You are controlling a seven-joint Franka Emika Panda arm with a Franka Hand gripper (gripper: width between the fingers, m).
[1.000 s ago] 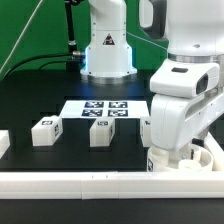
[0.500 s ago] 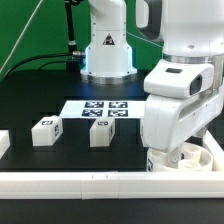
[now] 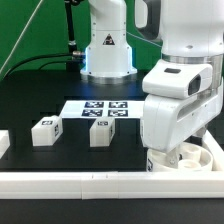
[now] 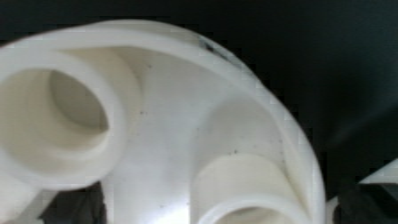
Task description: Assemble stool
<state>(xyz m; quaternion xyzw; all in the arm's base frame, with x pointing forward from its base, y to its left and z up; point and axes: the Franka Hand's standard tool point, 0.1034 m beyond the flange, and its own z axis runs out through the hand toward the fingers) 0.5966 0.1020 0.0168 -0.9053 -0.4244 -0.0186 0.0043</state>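
Observation:
The stool's white seat disc [image 3: 201,157] lies at the exterior view's right, against the front rail. My gripper [image 3: 167,160] is down on it, with the hand covering the back left part of the disc and the fingertips hidden in that view. The wrist view is filled by the seat disc [image 4: 187,120] seen very close, with a round socket [image 4: 68,105] and a second one partly in view; the dark fingertips show at the bottom left and bottom right. Two blocky white legs [image 3: 45,131] [image 3: 101,132] with black tags stand apart on the black table. A third white block [image 3: 3,144] is cut off at the left edge.
The marker board [image 3: 100,108] lies flat behind the two legs. A long white rail [image 3: 80,182] runs along the table's front edge. The arm's base [image 3: 107,50] stands at the back with cables beside it.
The hand has shifted slightly toward the exterior view's left since a second ago. It has held still over the last half second. The legs have not moved.

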